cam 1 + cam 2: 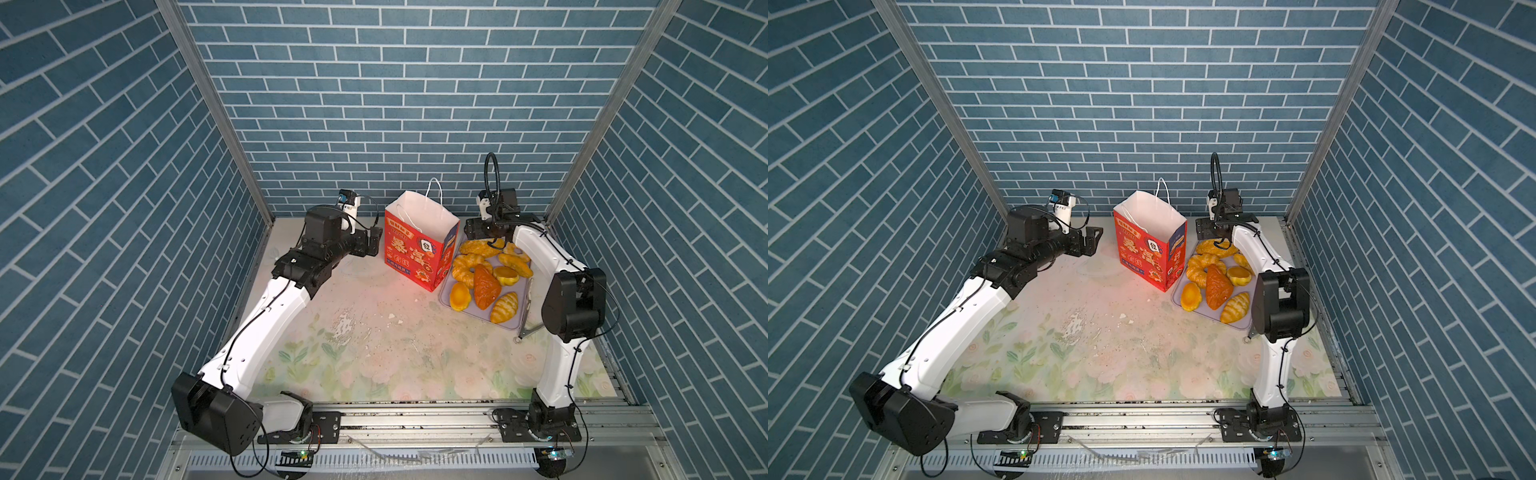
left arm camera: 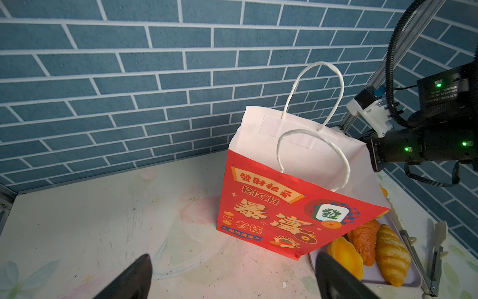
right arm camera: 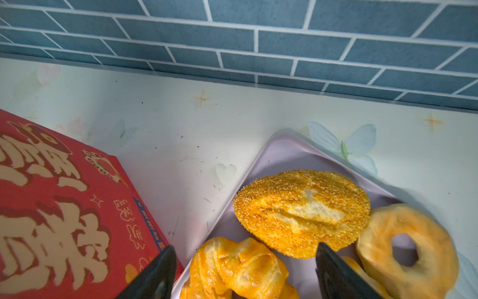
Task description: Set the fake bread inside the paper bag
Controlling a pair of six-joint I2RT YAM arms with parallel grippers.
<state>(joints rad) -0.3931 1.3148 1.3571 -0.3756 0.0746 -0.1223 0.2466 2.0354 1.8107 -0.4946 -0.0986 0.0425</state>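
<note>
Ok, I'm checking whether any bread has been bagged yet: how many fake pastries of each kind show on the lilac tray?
Sesame-crusted oval loaf: 1
Pale ring doughnut: 1
Golden ridged croissants: 3
Round yellow tarts: 2
Reddish-brown triangular pastry: 1
Total: 8 in view; the right arm may hide more.

I see the bag (image 1: 409, 257) standing upright, far and just right of centre: red with gold characters, mouth open, white lining showing, one cord handle up and one drooping inward. The bread (image 1: 486, 286) (glossy golden croissants, a doughnut, tarts, a reddish pastry) lies bunched on the tray (image 1: 476, 314) just to the bag's right.
</note>
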